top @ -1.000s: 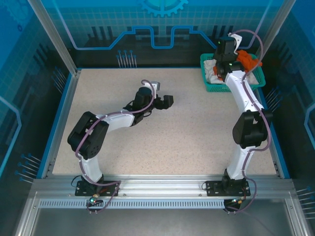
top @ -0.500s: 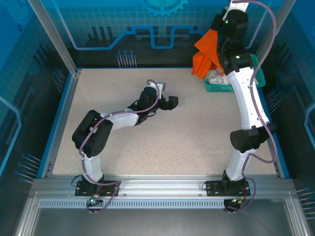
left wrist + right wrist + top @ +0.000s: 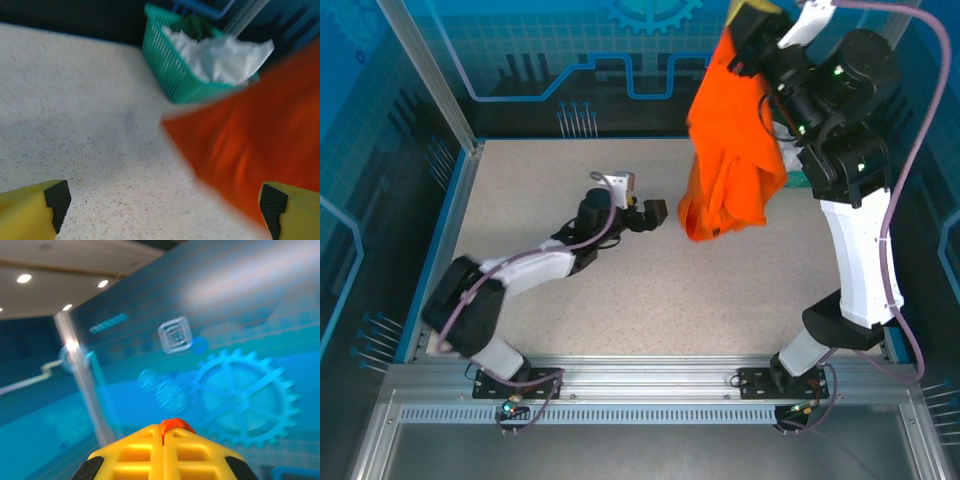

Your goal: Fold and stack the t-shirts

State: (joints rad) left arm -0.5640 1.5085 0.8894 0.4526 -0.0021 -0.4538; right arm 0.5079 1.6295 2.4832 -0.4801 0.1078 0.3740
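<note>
One orange t-shirt (image 3: 730, 150) hanging from your right fingers (image 3: 164, 440), clamping shut on it; left fingers (image 3: 646, 213) gaping wide. Next move likely calling for lowering, spreading on worktop (image 3: 720, 290).

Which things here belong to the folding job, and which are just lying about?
Job:
- orange t-shirt, hanging from the shut right gripper
- white t-shirt and dark green shirt, both in the teal mesh basket

Just there:
- that basket
- speckled table

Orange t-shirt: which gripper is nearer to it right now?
Right. The right gripper is shut on the top of the orange t-shirt, holding it aloft; the left gripper is open, low over the table beside the shirt's hanging end, not touching.
</note>
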